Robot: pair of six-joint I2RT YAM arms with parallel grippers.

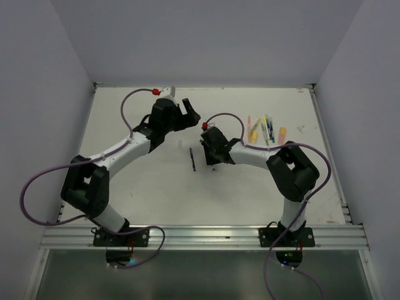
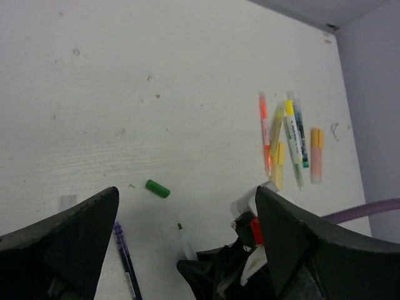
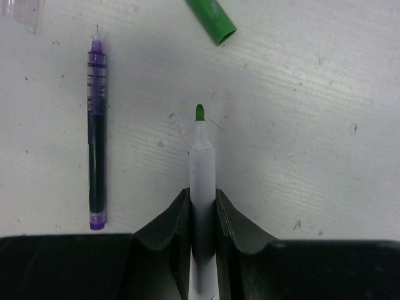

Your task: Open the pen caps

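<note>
Uncapping of white-barrelled green-tipped marker (image 3: 202, 159) looks done: right gripper (image 3: 203, 201) clamps its barrel, short green plastic cap (image 3: 212, 20) lies just ahead, left gripper (image 2: 186, 206) gapes empty; next move probably: set marker down.

Scuffed white table (image 1: 156, 187), 3 plain pale grey walls (image 1: 206, 37) around
</note>
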